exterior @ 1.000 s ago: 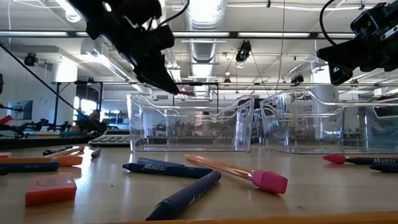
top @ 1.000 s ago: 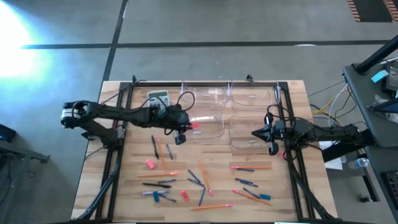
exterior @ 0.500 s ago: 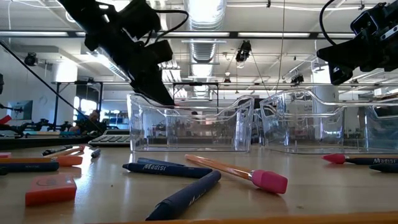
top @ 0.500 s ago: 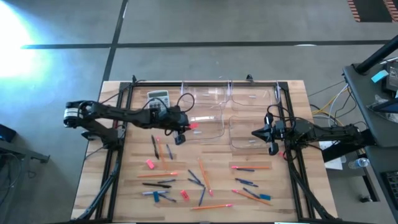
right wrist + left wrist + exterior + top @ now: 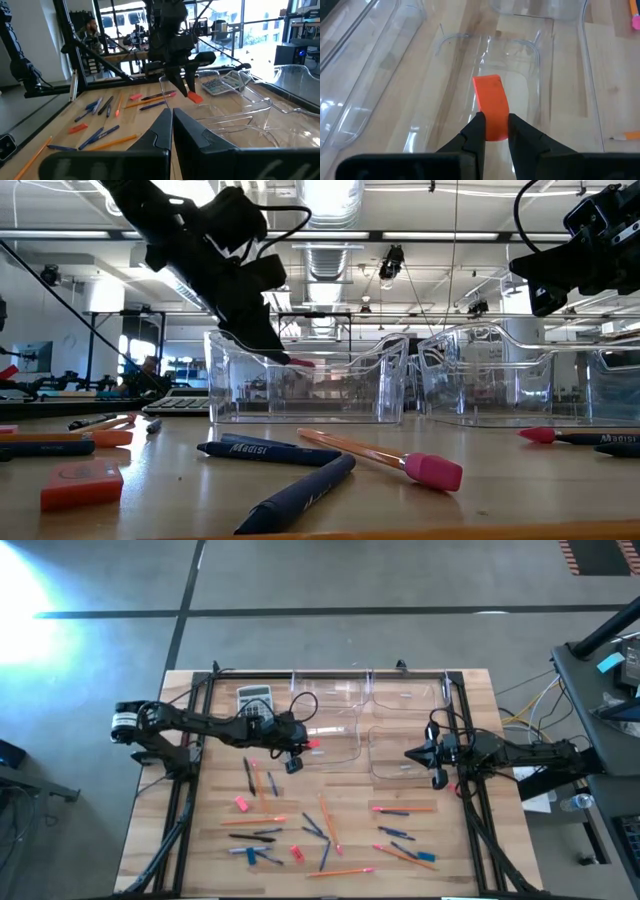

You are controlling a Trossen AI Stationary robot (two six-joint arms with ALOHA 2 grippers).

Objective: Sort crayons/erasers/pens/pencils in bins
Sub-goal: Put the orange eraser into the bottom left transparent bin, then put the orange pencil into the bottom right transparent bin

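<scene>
Now the left gripper [image 5: 303,745] is poised over the near-left bin [image 5: 330,735], its two fingers [image 5: 476,131] pinched tight on a pink eraser [image 5: 491,106], and the wrist view looks straight down past that block onto the clear floor of the tray. From table height the eraser [image 5: 299,363] sits level with the bin's [image 5: 300,380] rim, about midway between its left and right walls. The grey calculator [image 5: 255,697] lies just behind the left arm, beside that same bin.

Over past the bin's right-hand neighbour [image 5: 400,750], the right gripper [image 5: 436,752] waits with its fingers pressed together, holding nothing.

On the side of the bin away from the calculator, the loose stock is scattered across the wood: a pink eraser [image 5: 241,804], a pencil [image 5: 253,821], another pencil [image 5: 340,872] near the table's edge, and a light blue eraser [image 5: 427,857] well off to the right among dark pens.
</scene>
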